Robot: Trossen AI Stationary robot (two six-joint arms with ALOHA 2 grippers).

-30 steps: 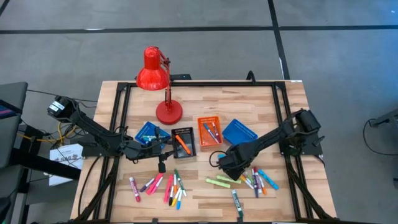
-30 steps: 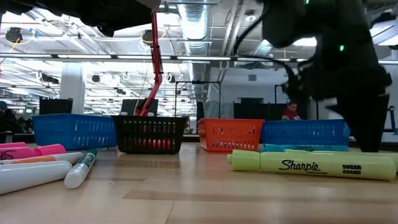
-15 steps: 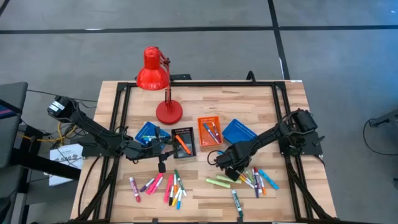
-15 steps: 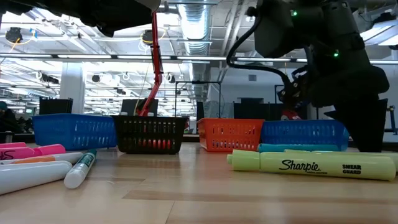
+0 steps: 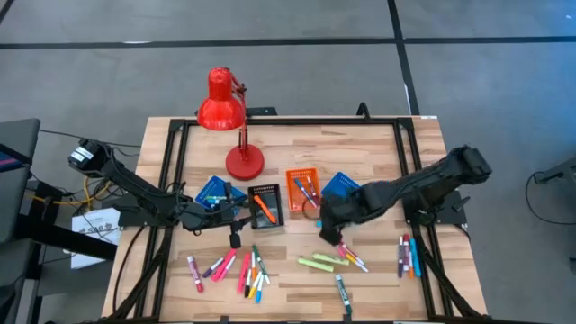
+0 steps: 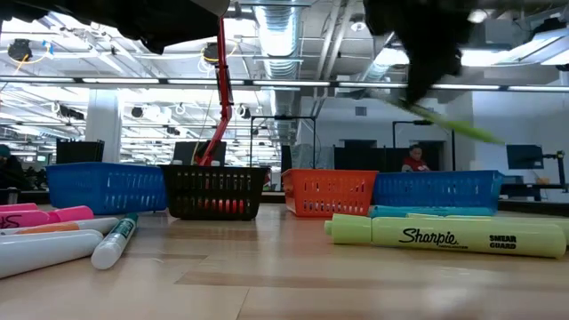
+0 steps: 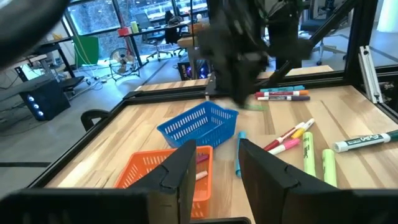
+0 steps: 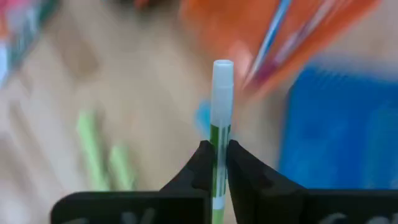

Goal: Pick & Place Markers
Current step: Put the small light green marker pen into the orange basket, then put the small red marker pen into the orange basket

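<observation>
My right gripper [image 5: 334, 234] hangs above the table just near of the orange tray [image 5: 304, 190], shut on a green marker with a white cap [image 8: 221, 93]. That marker also shows slanting in the air in the low view [image 6: 449, 122]. My left gripper [image 7: 217, 177] is open over the black tray [image 5: 266, 205], nothing between its fingers. More markers lie flat on the table: a pink, orange and blue cluster [image 5: 236, 268] at the near left, light green ones [image 5: 317, 263] in the middle and a few [image 5: 407, 256] at the right. My right gripper pinches the green marker's barrel [image 8: 218, 135] between its two fingers. The white-capped end [image 8: 222, 70] sticks out past the fingertips. The fingers come steeply from above. The marker is lifted clear of the table and tilted.
Four small trays stand in a row mid-table: blue [image 5: 214, 192], black, orange and blue [image 5: 347, 190]; an orange marker lies in the black one, and some in the orange one. A red desk lamp [image 5: 225, 112] stands behind them. A black frame [image 5: 409, 153] borders the table.
My right gripper has shut on the green marker among the markers at the near right. It has risen with it, tipped steeply downward, and moved a little toward the trays. The marker is now lifted clear. Some loose markers there now lie nearer the table's right edge.
</observation>
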